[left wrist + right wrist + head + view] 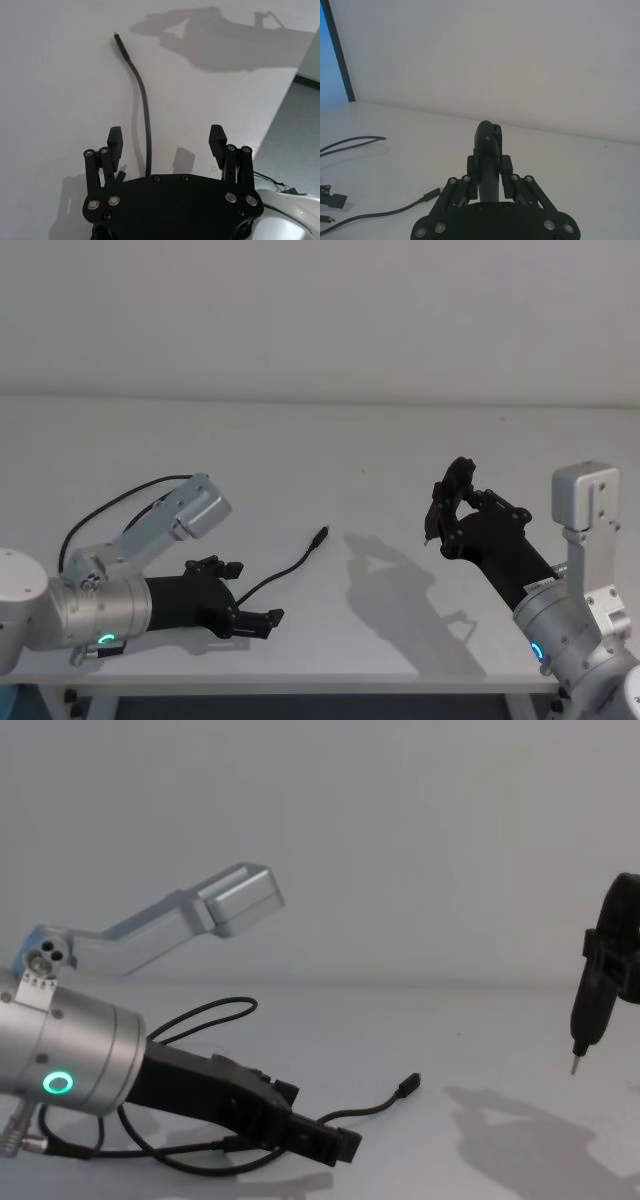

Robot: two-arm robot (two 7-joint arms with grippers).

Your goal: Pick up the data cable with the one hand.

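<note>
We find the data cable (146,115) lying on the white table (400,460), near the front edge on the left side. One plug (319,535) lies free, pointing toward the table's middle. From it the cord curves back and passes between the fingers of the left gripper (250,595). Past that point the gripper's body covers the cord, so we cannot follow its whole loop.

In the left wrist view a small pale-tipped connector (123,172) peeks out beside one finger's linkage. We cannot tell for certain that it is the cable's other end.

The left gripper sits low over the table with its jaws wide apart, the cord running between them and touched by neither finger. Whether the fingertips rest on the table, we cannot tell.

The cable's loop arcs behind the left arm, and where it ends is hidden. The right gripper (448,502) hangs above the table's right side, well apart from the cable, jaws closed on a black pen-like tool. In the chest view the frame's edge cuts it off. Its shadow (400,590) falls on the table between it and the free plug.
</note>
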